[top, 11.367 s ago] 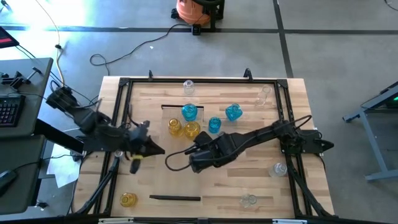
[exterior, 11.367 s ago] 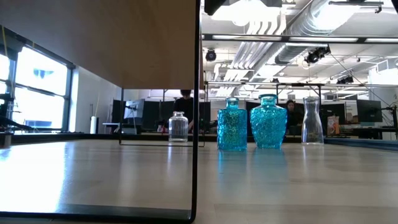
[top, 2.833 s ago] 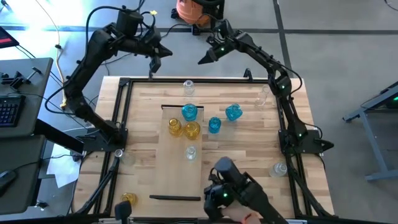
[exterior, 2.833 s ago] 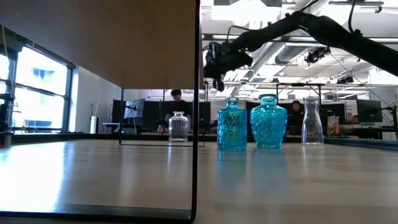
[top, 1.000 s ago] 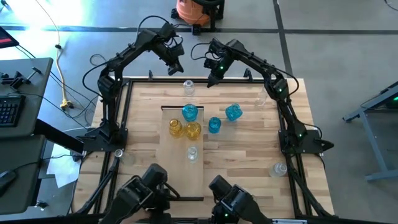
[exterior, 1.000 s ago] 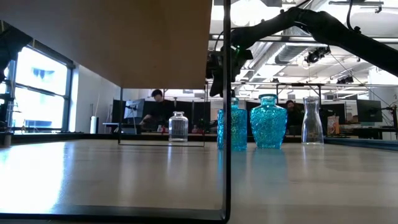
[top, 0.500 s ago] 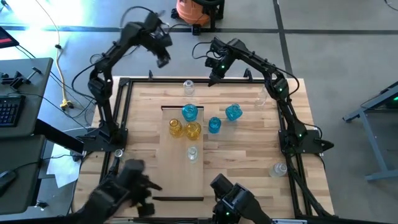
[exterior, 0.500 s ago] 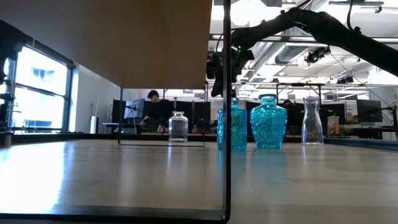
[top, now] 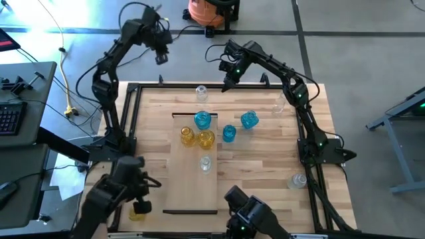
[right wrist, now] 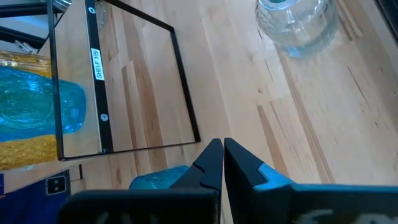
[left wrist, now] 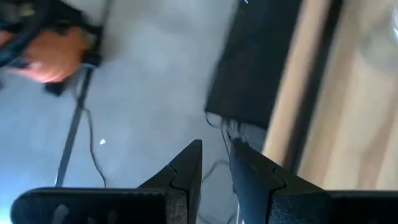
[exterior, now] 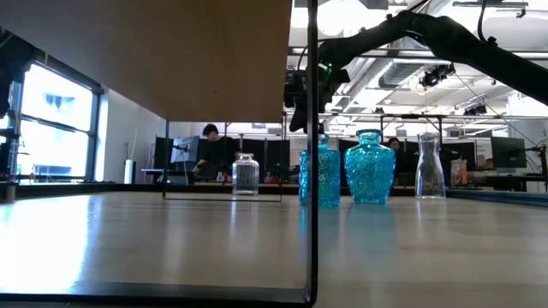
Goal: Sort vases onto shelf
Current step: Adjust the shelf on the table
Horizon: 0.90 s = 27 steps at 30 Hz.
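The shelf (top: 194, 179) stands raised on its frame mid-table. On it stand a blue vase (top: 202, 120), two yellow vases (top: 187, 136) (top: 204, 139) and a clear vase (top: 205, 163). Two blue vases (top: 228, 133) (top: 249, 120) stand on the table right of it. Clear vases (top: 201, 93) (top: 281, 103) (top: 298, 180) and a yellow one (top: 137, 212) stand farther out. My left gripper (top: 161, 56) (left wrist: 216, 158) hangs over the floor past the far left corner, slightly open and holding nothing. My right gripper (top: 228, 81) (right wrist: 222, 148) is shut on nothing, high above the far edge near the far clear vase (right wrist: 298, 25).
A black frame (top: 133, 89) runs round the tabletop. Dark blurred shapes (top: 119, 196) (top: 249, 212) cover parts of the near edge. An orange machine (top: 209, 10) stands on the floor beyond the far edge. People sit in the room behind (exterior: 210, 150).
My left gripper has swung to the far side and down, away from the left-middle of the table and out over the floor beyond the far left corner, turning as it went. The right arm has moved from mid-table to the far edge, and all vases have kept still.
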### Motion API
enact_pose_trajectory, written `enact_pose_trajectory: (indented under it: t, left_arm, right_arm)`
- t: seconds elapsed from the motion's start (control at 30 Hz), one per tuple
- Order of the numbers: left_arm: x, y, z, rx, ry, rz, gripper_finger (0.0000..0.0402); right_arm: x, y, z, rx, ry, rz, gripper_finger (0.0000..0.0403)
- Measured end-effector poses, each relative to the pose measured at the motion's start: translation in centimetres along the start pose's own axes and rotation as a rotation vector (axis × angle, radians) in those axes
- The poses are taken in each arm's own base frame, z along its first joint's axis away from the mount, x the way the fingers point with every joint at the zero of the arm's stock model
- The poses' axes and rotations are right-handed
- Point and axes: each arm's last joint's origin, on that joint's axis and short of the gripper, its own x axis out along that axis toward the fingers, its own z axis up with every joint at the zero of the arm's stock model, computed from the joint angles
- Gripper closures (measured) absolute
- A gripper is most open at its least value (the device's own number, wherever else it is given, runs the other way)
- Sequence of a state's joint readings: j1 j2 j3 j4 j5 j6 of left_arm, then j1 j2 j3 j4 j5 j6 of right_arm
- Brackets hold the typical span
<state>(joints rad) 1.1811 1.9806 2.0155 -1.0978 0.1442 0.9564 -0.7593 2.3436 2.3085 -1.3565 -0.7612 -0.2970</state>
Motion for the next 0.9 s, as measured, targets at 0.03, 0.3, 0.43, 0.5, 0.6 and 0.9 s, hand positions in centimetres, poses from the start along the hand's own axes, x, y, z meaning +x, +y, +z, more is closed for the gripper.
enact_pose_trajectory:
  t: [0.03,0.3,0.43,0.5,0.6,0.9]
  left_arm:
    - [0.5,-0.2,-0.1,0.035,0.018,-0.031,0.0325]
    - [2.8,-1.3,-0.3,0.234,0.055,-0.133,0.033]
    - [2.6,-1.8,0.4,0.078,-0.029,-0.181,0.0342]
    - [1.7,-2.1,0.8,-0.019,-0.13,-0.241,0.0349]
    - [0.5,-2.3,1.2,-0.182,-0.217,-0.317,0.0358]
    - [-0.2,-2.4,0.9,-0.418,-0.19,-0.353,0.0367]
  right_arm:
    - [0.0,0.0,-0.1,0.004,0.004,0.001,0.0403]
    - [-0.4,-0.3,-0.4,0.036,0.02,0.001,0.0403]
    - [-0.5,-0.4,-0.4,0.035,0.017,-0.003,0.0403]
    - [-0.5,-0.4,-0.4,0.031,0.013,-0.004,0.0403]
    - [-0.5,-0.4,-0.4,0.028,0.011,-0.005,0.0403]
    - [-0.4,-0.4,-0.2,-0.007,0.001,-0.003,0.0403]
